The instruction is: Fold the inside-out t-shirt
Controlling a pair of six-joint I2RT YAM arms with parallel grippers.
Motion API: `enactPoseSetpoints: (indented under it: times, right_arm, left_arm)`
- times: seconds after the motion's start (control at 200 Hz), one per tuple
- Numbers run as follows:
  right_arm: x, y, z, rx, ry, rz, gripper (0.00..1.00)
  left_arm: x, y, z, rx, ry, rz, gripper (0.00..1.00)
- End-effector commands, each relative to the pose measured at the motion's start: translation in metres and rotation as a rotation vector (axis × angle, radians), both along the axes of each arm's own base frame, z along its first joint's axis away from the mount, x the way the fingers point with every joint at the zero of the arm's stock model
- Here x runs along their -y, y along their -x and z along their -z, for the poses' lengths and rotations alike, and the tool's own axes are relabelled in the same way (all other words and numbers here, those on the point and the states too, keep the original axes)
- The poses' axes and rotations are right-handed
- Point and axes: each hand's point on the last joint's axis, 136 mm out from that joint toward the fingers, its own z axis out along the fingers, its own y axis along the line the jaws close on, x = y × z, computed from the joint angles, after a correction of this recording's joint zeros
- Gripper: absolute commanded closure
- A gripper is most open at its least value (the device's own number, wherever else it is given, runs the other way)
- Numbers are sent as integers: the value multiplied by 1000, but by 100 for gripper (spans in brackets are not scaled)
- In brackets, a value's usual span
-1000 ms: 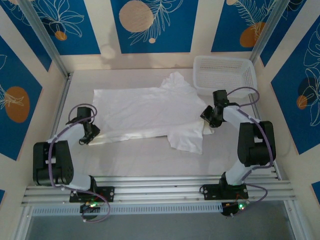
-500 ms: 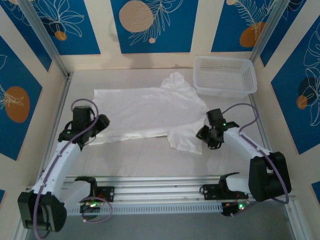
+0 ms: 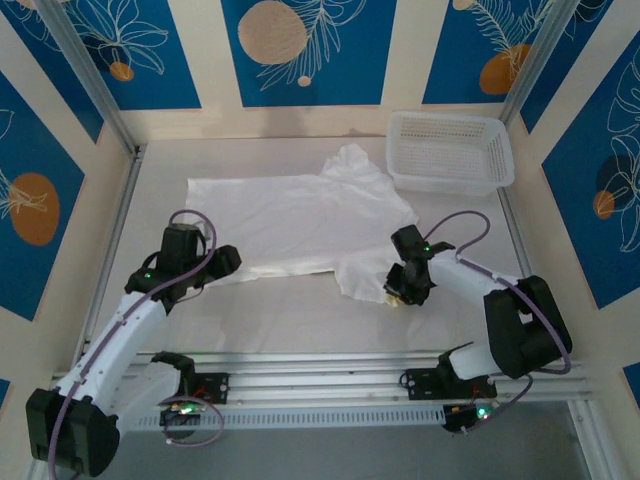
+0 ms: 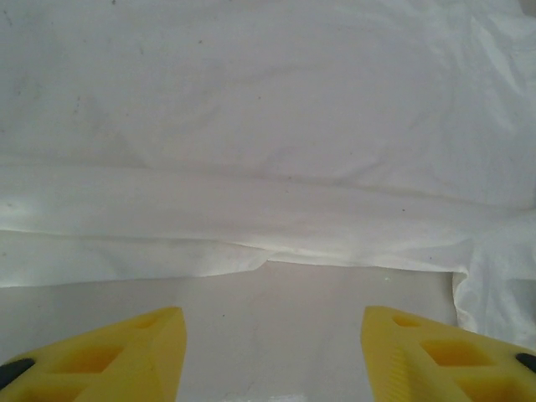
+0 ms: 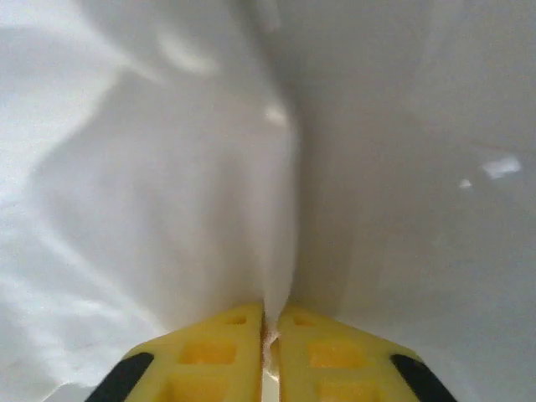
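The inside-out t-shirt [image 3: 300, 225] lies spread flat across the middle of the table, white and thin, with one sleeve pointing to the near right. My left gripper [image 3: 228, 262] is raised above the shirt's near left hem. In the left wrist view it [image 4: 272, 339] is open, with bare table between its yellow fingers [image 4: 109, 356] and the hem [image 4: 251, 243] just ahead of them. My right gripper [image 3: 397, 290] is at the near right sleeve corner. In the right wrist view it [image 5: 270, 322] is shut on a pinched ridge of the white cloth [image 5: 280, 209].
A white plastic mesh basket [image 3: 450, 150] stands at the back right, beside the shirt's far sleeve. Bare table runs between the shirt's near edge and the aluminium rails [image 3: 320, 375] at the front. Walls close in the left, right and back.
The right gripper has moved nearer and leftward to the sleeve corner and closed on the cloth. The left gripper has moved up and right above the near hem and opened wider.
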Motion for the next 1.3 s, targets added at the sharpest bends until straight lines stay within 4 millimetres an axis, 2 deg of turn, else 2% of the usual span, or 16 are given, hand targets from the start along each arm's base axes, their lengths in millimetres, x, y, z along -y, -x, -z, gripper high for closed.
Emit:
enactPoseSetpoints:
  times: [0.0,0.17,0.275,0.38,0.51,0.585,0.665,0.705,0.75,0.78,0.9,0.985,1.065,1.125,1.21,1.295]
  right_arm:
    - [-19,-20,-19,50,-73,-29,97]
    - [-27,-33,-36,99,-102,-45,100]
    - [-39,-58,-62,180,-144,-52,100]
    - [-46,-103,-91,281,-151,-34,100]
    - [-34,-180,-114,372,-116,33,100]
    - [-19,-221,-114,393,-59,72,100]
    - [-9,-248,-109,364,-32,96,100]
    - [-9,-255,-107,348,-36,86,88]
    - [-13,-255,-108,326,-49,61,68]
    - [-15,-253,-110,319,-48,47,61]
    - [-14,-227,-117,331,-51,40,54]
    - [-16,-194,-103,323,-113,84,60]
    - [-18,-167,-80,310,-142,122,72]
    - [-18,-151,-59,277,-139,141,87]
    - [-21,-138,-32,223,-140,132,99]
    - [-25,-129,-12,168,-114,103,100]
  left_arm:
    - [0,5,10,-24,-13,7,42]
    - [-5,8,13,-27,-29,-10,42]
    - [-5,7,11,-23,-30,-14,42]
    - [-2,4,8,-11,-19,-3,41]
    - [-1,3,3,-3,-21,4,38]
    - [-2,5,1,-6,-27,7,38]
    - [-3,7,3,-18,-32,7,37]
    - [-4,9,4,-30,-36,7,37]
    - [-5,11,8,-45,-39,-1,36]
    - [-6,12,12,-57,-43,-5,36]
    - [-15,7,25,-108,-78,-75,37]
    - [-28,-3,30,-153,-137,-159,42]
    - [-31,-24,33,-158,-177,-180,75]
    - [-34,-41,40,-170,-202,-201,100]
    - [-38,-63,56,-209,-235,-222,100]
    - [-43,-76,78,-271,-259,-253,100]
